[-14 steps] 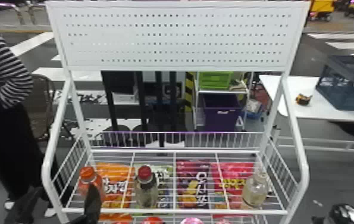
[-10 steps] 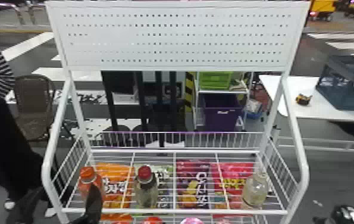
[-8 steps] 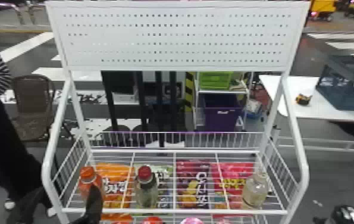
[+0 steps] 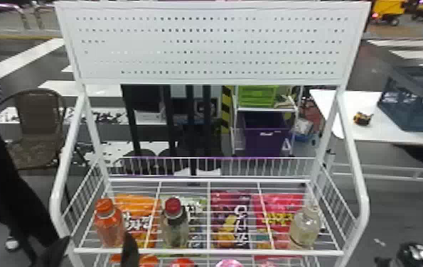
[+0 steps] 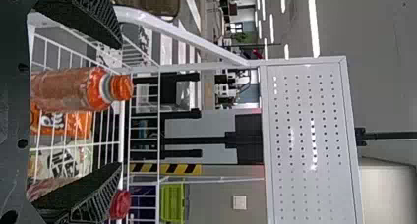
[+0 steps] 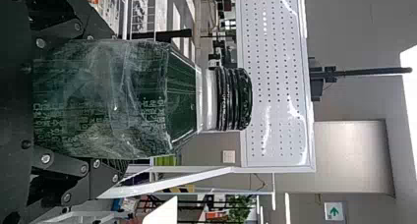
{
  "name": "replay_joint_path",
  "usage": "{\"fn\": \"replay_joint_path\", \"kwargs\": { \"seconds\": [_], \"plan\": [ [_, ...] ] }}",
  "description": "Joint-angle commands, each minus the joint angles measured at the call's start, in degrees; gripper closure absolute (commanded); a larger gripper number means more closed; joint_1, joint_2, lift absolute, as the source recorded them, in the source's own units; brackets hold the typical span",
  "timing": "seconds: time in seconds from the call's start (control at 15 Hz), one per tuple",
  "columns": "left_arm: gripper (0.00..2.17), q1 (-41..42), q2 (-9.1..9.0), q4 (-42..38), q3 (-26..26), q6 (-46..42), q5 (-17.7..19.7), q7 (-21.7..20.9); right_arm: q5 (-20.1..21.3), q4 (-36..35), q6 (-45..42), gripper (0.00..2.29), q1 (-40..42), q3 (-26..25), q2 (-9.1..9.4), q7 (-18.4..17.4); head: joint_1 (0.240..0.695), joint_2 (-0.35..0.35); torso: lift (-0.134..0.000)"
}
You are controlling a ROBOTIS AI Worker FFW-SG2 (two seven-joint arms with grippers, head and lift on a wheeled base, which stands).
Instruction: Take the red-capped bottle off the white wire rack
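Currently, the red-capped bottle is standing upright on the white wire rack, near its front rail, between the orange-capped bottle at left and the pale bottle at far right. So the task seems to be only in its beginning: the lifting is not yet happening, and the gripping, the raising and the carrying away are all waiting to be done.

The left end effector is keeping its two black fingers wide apart and is holding nothing. In the left wrist view, the orange-capped bottle is appearing between them, while the red cap is showing just beside one fingertip. Therefore, I am judging that it is needing to shift to the right before closing. Meanwhile, the right end effector is holding a dark green bottle, at the right of the rack.
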Motion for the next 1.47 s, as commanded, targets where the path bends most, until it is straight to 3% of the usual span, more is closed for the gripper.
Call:
{"fn": "replay_joint_path", "kwargs": {
  "seconds": [0.0, 0.2, 0.47, 0.93, 1.4],
  "plan": [
    [0.03, -2.24, 0.01, 8.73, -5.01, -8.31, -1.23, 0.76, 0.00, -0.09, -0.11, 1.21, 0.05, -0.02, 0.09, 0.00, 0.499, 0.000, 0.000],
    [0.03, -7.16, -0.17, 18.93, -10.11, -13.23, -0.61, 2.17, 0.00, -0.26, -0.11, 1.21, 0.58, 0.07, 0.18, 0.00, 0.499, 0.000, 0.000],
    [0.03, -14.72, -2.02, 29.65, -14.06, -16.39, -0.26, 2.69, 0.00, -0.09, -2.75, 1.21, 1.64, 0.07, 0.18, 0.00, 0.499, 0.000, 0.000],
    [0.03, -27.20, -5.09, 45.65, -14.94, -20.26, 2.29, 0.50, -0.08, 0.35, -8.02, 1.19, 4.10, -0.02, 0.18, -0.08, 0.499, 0.000, 0.000],
    [0.03, -35.20, -6.23, 52.41, -15.73, -19.91, 2.90, 0.06, -0.08, 0.97, -8.20, 1.19, 3.83, -0.02, 0.18, -0.08, 0.499, 0.000, 0.000]
  ]
}}
